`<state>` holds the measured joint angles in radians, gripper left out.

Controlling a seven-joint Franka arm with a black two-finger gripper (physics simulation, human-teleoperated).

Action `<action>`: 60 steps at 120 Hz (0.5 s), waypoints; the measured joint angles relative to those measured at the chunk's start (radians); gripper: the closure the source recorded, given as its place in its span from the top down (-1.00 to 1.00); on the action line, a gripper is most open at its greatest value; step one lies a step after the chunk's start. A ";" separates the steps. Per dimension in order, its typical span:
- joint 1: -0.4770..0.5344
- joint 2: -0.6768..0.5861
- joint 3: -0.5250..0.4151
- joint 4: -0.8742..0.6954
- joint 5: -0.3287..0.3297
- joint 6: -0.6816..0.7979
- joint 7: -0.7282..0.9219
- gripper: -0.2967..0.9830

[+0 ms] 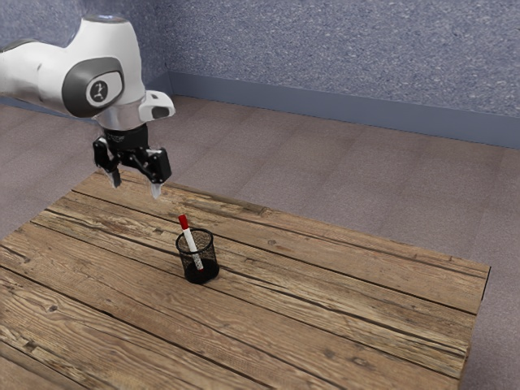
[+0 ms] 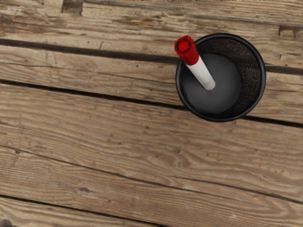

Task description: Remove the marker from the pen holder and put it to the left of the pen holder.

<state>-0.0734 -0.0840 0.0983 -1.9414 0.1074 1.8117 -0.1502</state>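
The robot's fingers (image 1: 156,190) are apart, up high. The marker (image 1: 190,239) leans in the pen holder (image 1: 202,275), red end up, lower than them and out in front, so they should go forward, then down.

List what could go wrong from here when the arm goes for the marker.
The marker leans against the holder's rim, so the open fingers could knock that rim on the way down.
The marker's tilt may make a straight-down grip uneven, letting it twist or slip.
Its lower end is inside the holder, so a sideways pull might tip the holder.
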 joint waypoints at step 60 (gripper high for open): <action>0.001 0.237 0.000 -0.063 -0.040 0.408 -0.043 0.54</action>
<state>-0.0723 0.1529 0.0982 -2.0043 0.0677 2.2201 -0.1929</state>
